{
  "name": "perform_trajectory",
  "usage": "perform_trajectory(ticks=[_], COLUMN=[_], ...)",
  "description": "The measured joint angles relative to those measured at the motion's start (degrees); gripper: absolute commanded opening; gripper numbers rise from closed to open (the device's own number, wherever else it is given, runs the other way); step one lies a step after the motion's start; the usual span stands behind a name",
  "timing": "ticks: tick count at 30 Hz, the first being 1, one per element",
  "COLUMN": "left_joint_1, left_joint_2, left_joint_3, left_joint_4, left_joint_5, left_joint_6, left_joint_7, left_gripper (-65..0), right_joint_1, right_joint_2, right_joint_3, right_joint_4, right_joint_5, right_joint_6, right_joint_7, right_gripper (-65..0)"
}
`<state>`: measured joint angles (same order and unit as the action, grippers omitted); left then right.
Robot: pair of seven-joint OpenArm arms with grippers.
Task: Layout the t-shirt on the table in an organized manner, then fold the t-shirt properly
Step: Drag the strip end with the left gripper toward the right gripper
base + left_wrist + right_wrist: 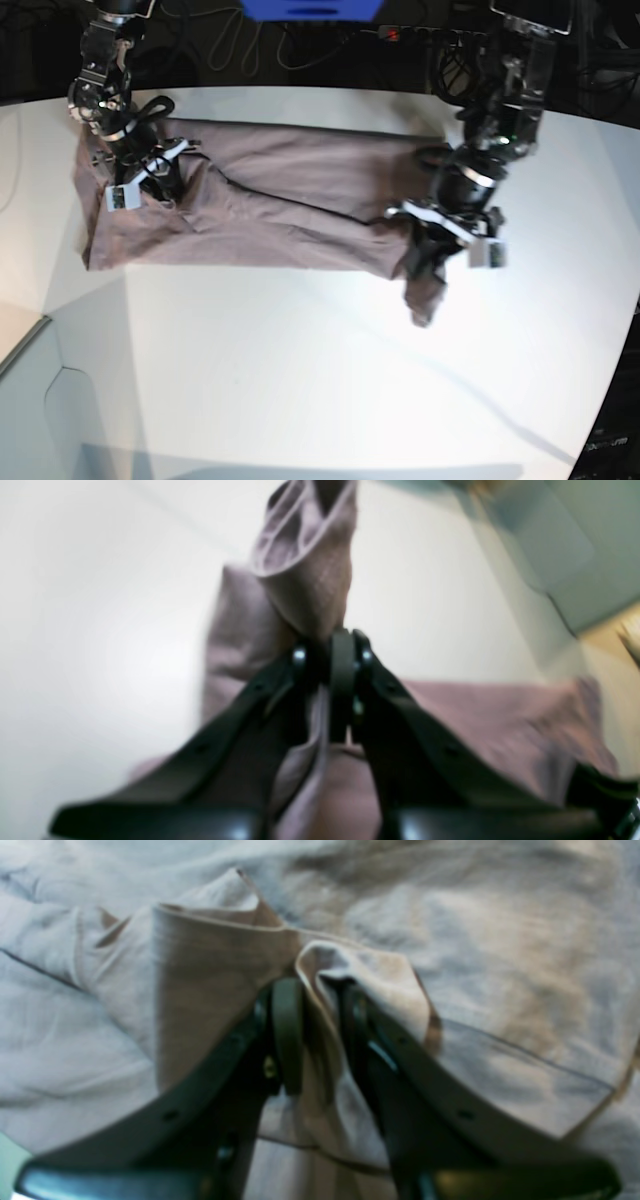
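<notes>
On the table [300,380], the t-shirt [290,200] lies stretched out; the left gripper [336,642] pinches one end, the right gripper [320,990] pinches a fold at the other.

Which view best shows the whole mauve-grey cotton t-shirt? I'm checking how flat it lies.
The base view: the mauve-grey cotton t-shirt lies stretched across the white table. Both wrist views show only blurred, pinched folds.

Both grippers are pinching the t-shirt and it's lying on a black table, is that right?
Not quite: the table is white, not black, as the base view shows. The rest holds: the left gripper and the right gripper each pinch a fold of the t-shirt.
</notes>
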<state>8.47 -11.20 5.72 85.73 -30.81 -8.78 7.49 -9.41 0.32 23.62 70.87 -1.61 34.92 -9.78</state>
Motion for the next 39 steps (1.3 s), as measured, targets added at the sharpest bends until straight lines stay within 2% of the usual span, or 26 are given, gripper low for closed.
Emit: perform_trajectory(ticks=[3,8,10,14,19,23,27,34,39], left_joint_1=[-1.6,-1.6,-1.3,-1.5,-2.0,-3.7,-4.1,-7.1,-7.3], left_joint_2=[3.3,12.6,15.1,17.9,19.6,19.0,19.2,19.5,19.3], left_joint_3=[5.2,6.8,7.0,6.8,7.2,11.1,11.3,11.3,13.0], left_joint_4=[-2.5,-7.8,-8.7,-9.3,-12.3,-14.9,-15.7,-15.8,-16.3], left_joint_5=[6.6,19.0,22.2,25.7,26.7,26.7,26.5,26.5,26.3], left_joint_6=[0.1,-0.2,-0.3,-0.2,-0.1,-0.3,-0.2,0.1,5.0], left_joint_7=[0.7,0.3,0.9,0.0,0.3,0.3,0.4,0.2,0.1], left_gripper=[-65.0,-65.0,-65.0,-65.0,-64.9,-64.6,-60.5,-60.3,-59.9], right_joint_1=[0.0,0.0,0.0,-0.1,-0.2,-0.2,-0.2,-0.3,-0.3], right_joint_2=[0.0,0.0,0.0,0.0,0.0,0.0,0.0,0.2,0.2], right_joint_3=[0.0,0.0,0.0,0.0,0.0,0.0,0.0,-0.1,-0.1], right_joint_4=[0.0,0.0,0.0,0.0,0.1,0.1,0.1,0.1,0.1], right_joint_5=[0.0,0.0,0.1,0.2,0.2,0.2,0.2,0.2,0.2], right_joint_6=[0.0,0.0,0.0,0.0,0.0,0.0,0.0,0.0,0.0], right_joint_7=[0.0,0.0,0.0,0.0,0.0,0.0,0.0,0.1,0.1], right_gripper=[-51.4,-51.5,-51.5,-51.5,-51.5,-51.5,-51.5,-51.5,-51.5])
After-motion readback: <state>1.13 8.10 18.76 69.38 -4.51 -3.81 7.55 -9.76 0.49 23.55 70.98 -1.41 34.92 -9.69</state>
